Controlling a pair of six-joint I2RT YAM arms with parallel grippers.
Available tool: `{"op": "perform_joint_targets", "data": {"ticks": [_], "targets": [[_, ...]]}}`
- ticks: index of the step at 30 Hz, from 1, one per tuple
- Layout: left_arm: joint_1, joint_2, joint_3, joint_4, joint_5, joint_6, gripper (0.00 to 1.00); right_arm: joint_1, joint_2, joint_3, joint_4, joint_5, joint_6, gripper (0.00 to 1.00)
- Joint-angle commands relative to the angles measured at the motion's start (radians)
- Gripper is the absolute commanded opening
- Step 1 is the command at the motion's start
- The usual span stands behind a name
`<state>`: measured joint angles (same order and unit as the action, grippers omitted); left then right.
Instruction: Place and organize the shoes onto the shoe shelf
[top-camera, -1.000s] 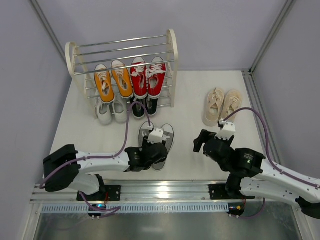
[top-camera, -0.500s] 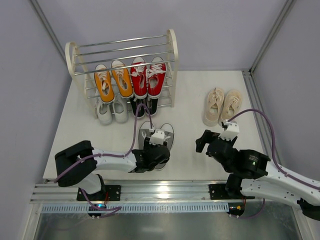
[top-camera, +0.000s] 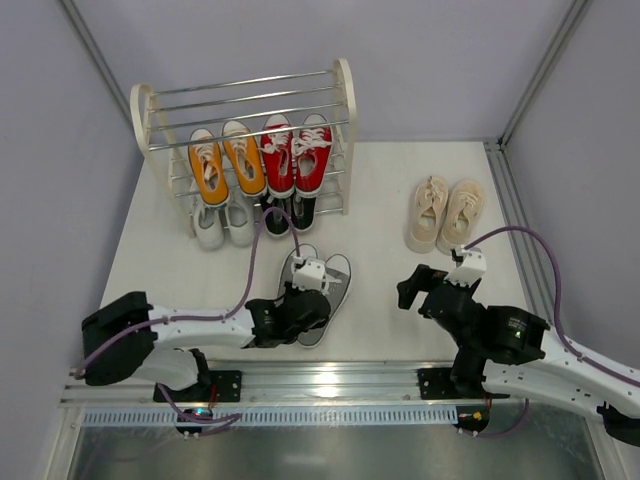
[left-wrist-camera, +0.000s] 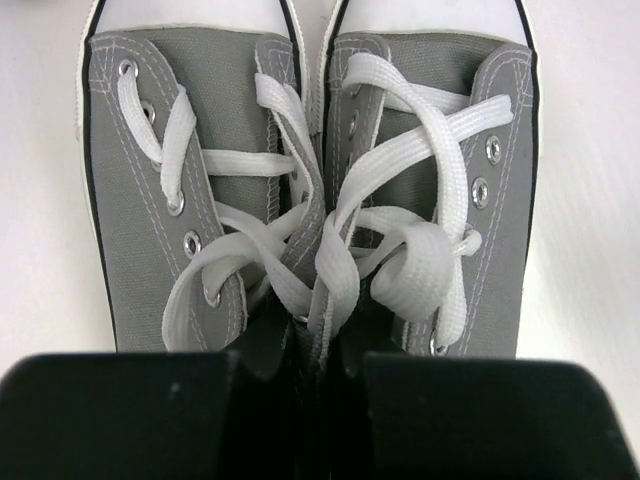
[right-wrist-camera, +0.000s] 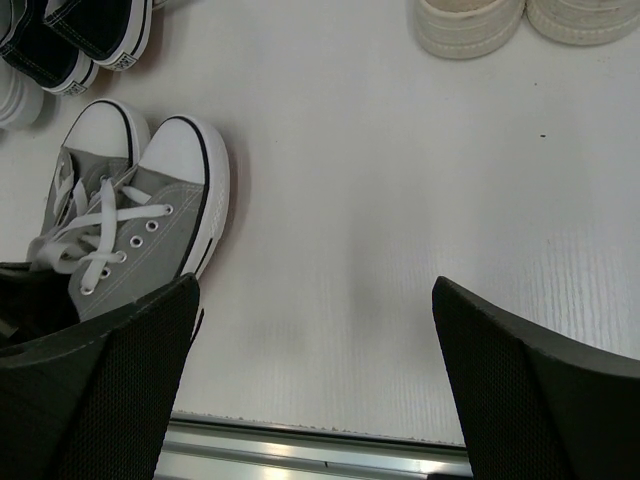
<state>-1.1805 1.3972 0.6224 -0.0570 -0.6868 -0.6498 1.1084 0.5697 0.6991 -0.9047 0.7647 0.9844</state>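
Observation:
The grey shoes (top-camera: 327, 278) lie as a pair on the table in front of the shoe shelf (top-camera: 346, 92). My left gripper (top-camera: 303, 297) is shut on their two inner walls, pinched together just behind the white laces (left-wrist-camera: 340, 250); the left wrist view shows the left gripper (left-wrist-camera: 322, 352) closely. The orange shoes (top-camera: 228, 160) and red shoes (top-camera: 296, 152) sit on a shelf tier. The white shoes (top-camera: 222, 222) and black shoes (top-camera: 290, 212) sit below them. The beige shoes (top-camera: 445, 210) lie on the table at the right. My right gripper (top-camera: 424, 285) is open and empty above bare table (right-wrist-camera: 315, 330).
The shelf's upper rods (top-camera: 250, 95) carry nothing. The metal rail (top-camera: 320, 385) runs along the table's near edge, also seen in the right wrist view (right-wrist-camera: 300, 450). Grey walls stand close at left, right and back. The right wrist view shows the grey pair (right-wrist-camera: 150, 210) at its left.
The left arm's elbow has swung left and the grey pair has turned slightly clockwise in the gripper. The right gripper has drawn back a little toward the near right.

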Motion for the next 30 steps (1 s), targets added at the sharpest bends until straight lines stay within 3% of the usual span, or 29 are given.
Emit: {"op": "perform_joint_targets", "data": {"ticks": [1,3,7,10,11,13,15,18,21,22,25,28,30], "targets": [[-0.114,-0.19,0.184,-0.099,-0.138,0.039,0.0,-0.005,-0.019,-0.007,-0.008,0.03,0.016,0.98],[-0.148,-0.248,0.268,-0.22,-0.204,0.065,0.0,-0.004,-0.021,-0.01,0.0,0.031,0.005,0.97],[-0.206,-0.279,0.499,-0.296,-0.322,0.208,0.0,-0.004,-0.008,-0.006,0.012,0.035,-0.021,0.97],[-0.206,-0.274,0.657,-0.214,-0.406,0.453,0.0,-0.004,-0.002,0.0,0.018,0.035,-0.033,0.97],[-0.203,-0.268,0.718,-0.16,-0.425,0.608,0.0,-0.004,-0.002,0.003,0.023,0.031,-0.042,0.97],[-0.125,-0.245,0.804,-0.16,-0.381,0.712,0.0,-0.004,-0.004,0.007,0.024,0.033,-0.049,0.98],[-0.023,-0.199,0.976,-0.254,-0.251,0.679,0.0,-0.004,-0.007,0.013,0.029,0.03,-0.062,0.97],[0.285,-0.08,1.24,-0.478,-0.041,0.622,0.0,-0.004,-0.011,0.02,0.035,0.03,-0.072,0.97],[0.444,0.064,1.432,-0.593,0.148,0.615,0.0,-0.004,-0.021,0.022,0.05,0.025,-0.093,0.97],[0.546,0.106,1.59,-0.627,0.199,0.589,0.0,-0.004,-0.021,0.02,0.061,0.022,-0.107,0.97],[0.73,0.261,1.857,-0.74,0.328,0.546,0.0,-0.004,-0.021,0.025,0.07,0.01,-0.122,0.97],[0.853,0.362,1.962,-0.791,0.395,0.518,0.0,-0.004,-0.019,0.02,0.082,0.002,-0.139,0.97],[0.922,0.375,1.953,-0.797,0.412,0.503,0.0,-0.004,-0.018,0.016,0.096,-0.004,-0.154,0.97]]}}
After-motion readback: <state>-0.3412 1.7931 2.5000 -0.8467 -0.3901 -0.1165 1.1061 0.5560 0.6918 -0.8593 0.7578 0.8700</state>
